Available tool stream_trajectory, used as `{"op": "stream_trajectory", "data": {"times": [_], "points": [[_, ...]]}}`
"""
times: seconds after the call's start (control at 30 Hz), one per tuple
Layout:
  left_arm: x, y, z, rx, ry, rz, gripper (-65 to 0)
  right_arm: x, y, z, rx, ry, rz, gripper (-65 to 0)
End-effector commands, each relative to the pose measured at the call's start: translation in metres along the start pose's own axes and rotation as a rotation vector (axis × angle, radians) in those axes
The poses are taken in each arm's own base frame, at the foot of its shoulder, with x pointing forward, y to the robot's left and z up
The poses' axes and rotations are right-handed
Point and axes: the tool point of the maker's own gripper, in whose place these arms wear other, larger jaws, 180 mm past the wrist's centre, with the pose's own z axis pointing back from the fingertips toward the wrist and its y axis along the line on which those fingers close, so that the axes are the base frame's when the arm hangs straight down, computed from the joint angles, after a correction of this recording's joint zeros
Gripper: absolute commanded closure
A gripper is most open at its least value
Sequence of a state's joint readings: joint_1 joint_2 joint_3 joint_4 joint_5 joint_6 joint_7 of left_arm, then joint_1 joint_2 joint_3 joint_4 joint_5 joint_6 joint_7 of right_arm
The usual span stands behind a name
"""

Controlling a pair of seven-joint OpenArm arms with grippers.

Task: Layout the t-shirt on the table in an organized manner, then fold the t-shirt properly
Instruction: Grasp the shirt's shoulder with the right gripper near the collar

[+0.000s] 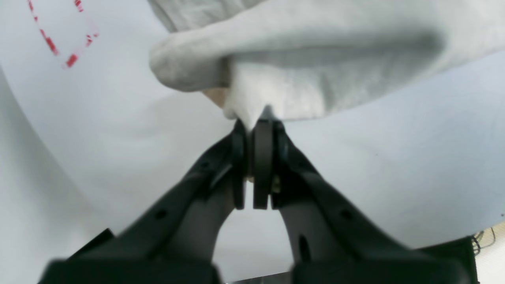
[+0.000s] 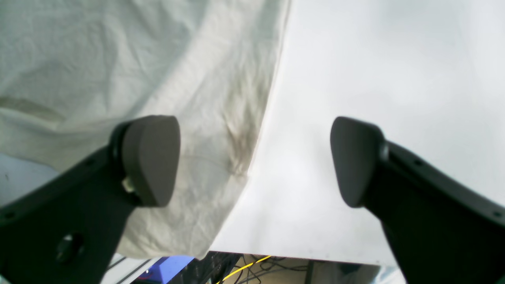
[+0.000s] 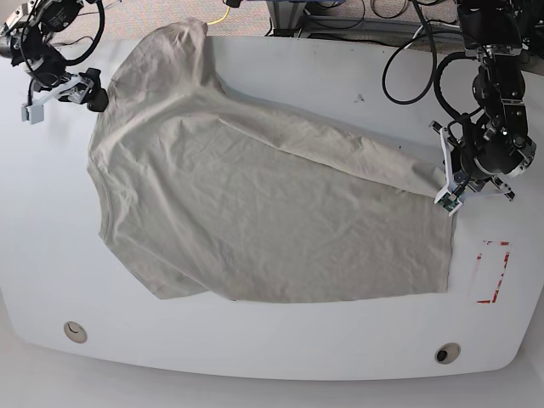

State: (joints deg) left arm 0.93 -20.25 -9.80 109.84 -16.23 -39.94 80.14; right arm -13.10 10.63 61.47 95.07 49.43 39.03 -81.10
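T-shirt (image 3: pixel 255 212) looked soft and floppy; left gripper (image 1: pixel 252 126) pinched its edge, right gripper (image 2: pixel 252 157) gaped wide, holding nothing.

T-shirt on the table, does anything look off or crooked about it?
Yes. The t-shirt lies skewed and wrinkled, one sleeve overhanging the table far edge, and the left gripper pinches a raised fold.

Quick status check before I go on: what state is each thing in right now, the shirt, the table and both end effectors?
t-shirt: spread mostly flat and wrinkled, one edge lifted where it is pinched.
table: shirt covers the middle, red rectangle mark uncovered.
left end effector: shut on a fold of shirt.
right end effector: open, holding nothing, over the shirt's edge.
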Motion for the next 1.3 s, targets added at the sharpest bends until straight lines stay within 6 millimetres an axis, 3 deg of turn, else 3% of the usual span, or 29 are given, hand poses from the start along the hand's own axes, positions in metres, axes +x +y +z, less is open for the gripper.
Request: {"op": "stream_trajectory", "data": {"times": [0.0, 0.5, 0.9, 1.27], "points": [[0.003, 0.011, 0.007, 0.036, -0.015, 0.003, 0.0, 0.010, -0.006, 0.011, -0.015, -0.050, 0.009, -56.0], [0.003, 0.014, 0.008, 0.043, -0.018, 0.009, 0.0, -0.060, 0.005, 0.007, 0.004, 0.054, -0.106, -56.0], [0.004, 0.014, 0.008, 0.043, -0.020, 0.010, 0.0, -0.092, 0.030, -0.005, 0.069, 0.133, -0.123, -55.8], [0.003, 0.015, 0.008, 0.044, -0.017, 0.010, 0.0, -0.113, 0.063, -0.021, 0.151, 0.183, -0.136, -50.7]]}}
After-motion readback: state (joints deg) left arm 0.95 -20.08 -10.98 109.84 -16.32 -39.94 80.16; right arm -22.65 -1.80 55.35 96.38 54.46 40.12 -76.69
